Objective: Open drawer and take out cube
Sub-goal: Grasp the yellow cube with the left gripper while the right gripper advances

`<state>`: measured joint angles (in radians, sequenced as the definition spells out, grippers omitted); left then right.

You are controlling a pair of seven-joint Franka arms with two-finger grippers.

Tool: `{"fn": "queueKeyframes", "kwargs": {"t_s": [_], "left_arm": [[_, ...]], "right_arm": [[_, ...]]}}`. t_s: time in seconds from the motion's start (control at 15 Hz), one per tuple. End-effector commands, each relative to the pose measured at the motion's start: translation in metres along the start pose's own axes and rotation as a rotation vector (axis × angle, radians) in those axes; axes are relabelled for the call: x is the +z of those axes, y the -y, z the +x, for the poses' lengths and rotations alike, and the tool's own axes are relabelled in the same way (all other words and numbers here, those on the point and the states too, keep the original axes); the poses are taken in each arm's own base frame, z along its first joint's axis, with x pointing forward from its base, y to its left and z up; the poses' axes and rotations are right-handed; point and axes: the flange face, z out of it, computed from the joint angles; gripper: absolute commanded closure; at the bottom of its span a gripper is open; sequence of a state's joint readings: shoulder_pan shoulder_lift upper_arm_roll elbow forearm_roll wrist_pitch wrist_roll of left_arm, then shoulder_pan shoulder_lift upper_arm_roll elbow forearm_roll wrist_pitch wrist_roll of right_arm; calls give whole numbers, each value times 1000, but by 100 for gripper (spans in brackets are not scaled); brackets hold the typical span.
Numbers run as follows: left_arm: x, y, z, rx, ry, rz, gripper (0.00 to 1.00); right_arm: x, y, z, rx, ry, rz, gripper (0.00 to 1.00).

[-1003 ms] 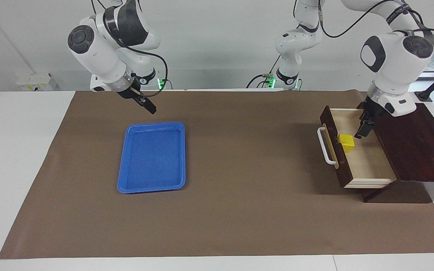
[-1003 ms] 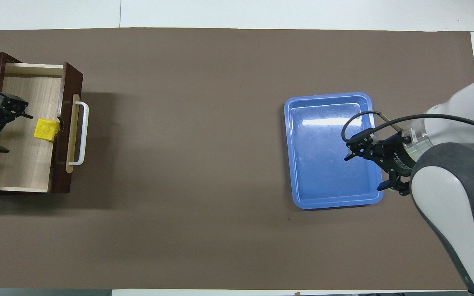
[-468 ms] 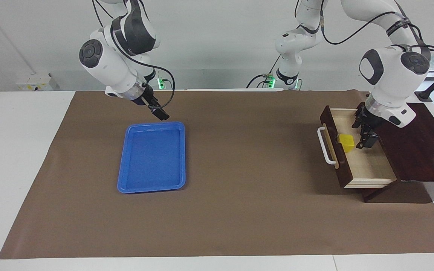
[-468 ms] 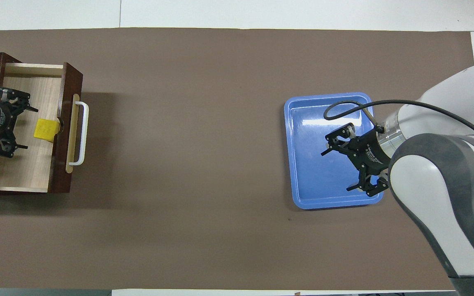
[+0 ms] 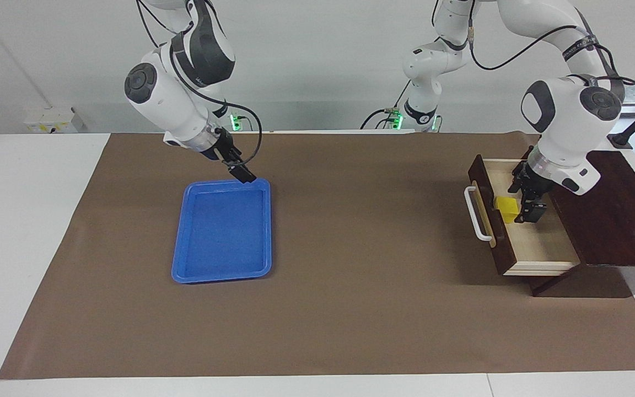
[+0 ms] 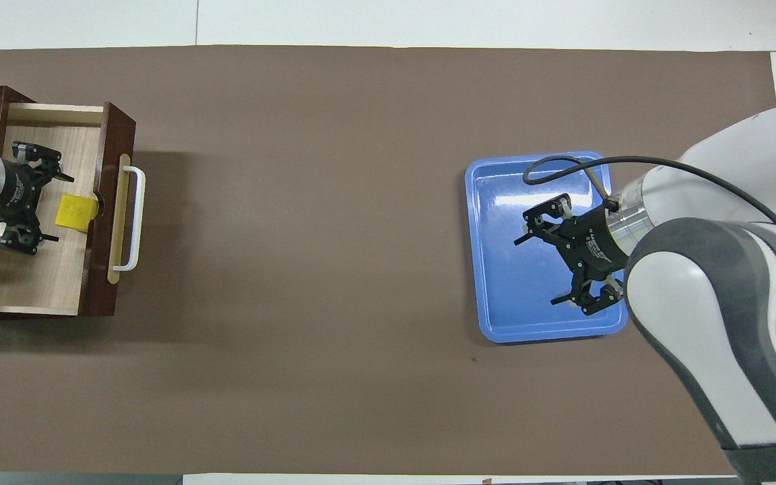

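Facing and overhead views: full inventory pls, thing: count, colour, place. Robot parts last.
Dark brown wooden box: 1, dark brown, at the left arm's end of the table.
Sliding drawer with white bar handle: 1, dark front, pale wood inside, pulled open from the box.
Small yellow cube: 1, bright yellow, in the drawer against its front panel.
Blue plastic tray: 1, blue, on the mat toward the right arm's end, nothing in it.
Brown mat: 1, brown, covering most of the white table.
Left gripper: 1, black, open, in the drawer beside the cube.
Right gripper: 1, black, open, over the tray.
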<state>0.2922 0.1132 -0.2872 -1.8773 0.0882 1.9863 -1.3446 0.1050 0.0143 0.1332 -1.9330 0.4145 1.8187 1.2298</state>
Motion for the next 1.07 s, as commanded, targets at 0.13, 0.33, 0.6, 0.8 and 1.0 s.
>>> {"fn": "queueKeyframes", "kwargs": {"t_s": [0.13,0.33,0.6,0.8,1.0], "left_arm": [[6,1,-3,-15,15,10,0],[9,6,2,-26,17,24,0],[15,8,0,-21,16,26,0],[15,8,-1,-20,17,27,9],[12,8,1,-22,17,27,23]], "right_arm": [[8,13,-9,53,62,61,0],[11,18,-18,69,58,78,0],[12,21,-24,101,71,90,0],[12,25,-23,113,88,97,0],[23,45,-24,136,91,109,0]]}}
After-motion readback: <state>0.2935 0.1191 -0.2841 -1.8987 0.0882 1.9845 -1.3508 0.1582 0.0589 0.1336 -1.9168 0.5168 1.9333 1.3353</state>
